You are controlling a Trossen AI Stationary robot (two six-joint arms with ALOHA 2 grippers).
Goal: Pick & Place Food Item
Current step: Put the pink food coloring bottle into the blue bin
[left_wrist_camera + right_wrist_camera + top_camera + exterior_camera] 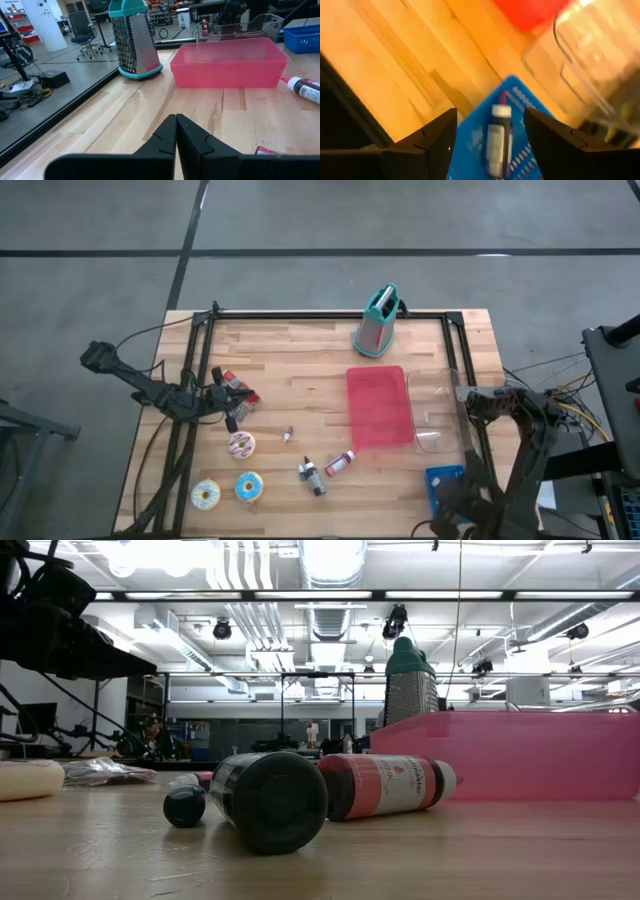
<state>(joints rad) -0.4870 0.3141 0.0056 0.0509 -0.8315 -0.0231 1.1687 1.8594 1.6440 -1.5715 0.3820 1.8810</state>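
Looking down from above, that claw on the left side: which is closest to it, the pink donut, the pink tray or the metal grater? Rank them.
Measured from the left gripper, which is shut:
1. Pink donut, just below it in the picture, toward the table's near edge.
2. Pink tray, across the table's middle toward the right arm.
3. Grater, upright at the far edge.

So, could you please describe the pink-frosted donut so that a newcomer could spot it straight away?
Start at the pink bin in the middle of the wooden table and look toward the left arm's side. Three donuts sit there; the pink-frosted donut lies alone, nearer the table's middle than the yellow donut and blue donut.
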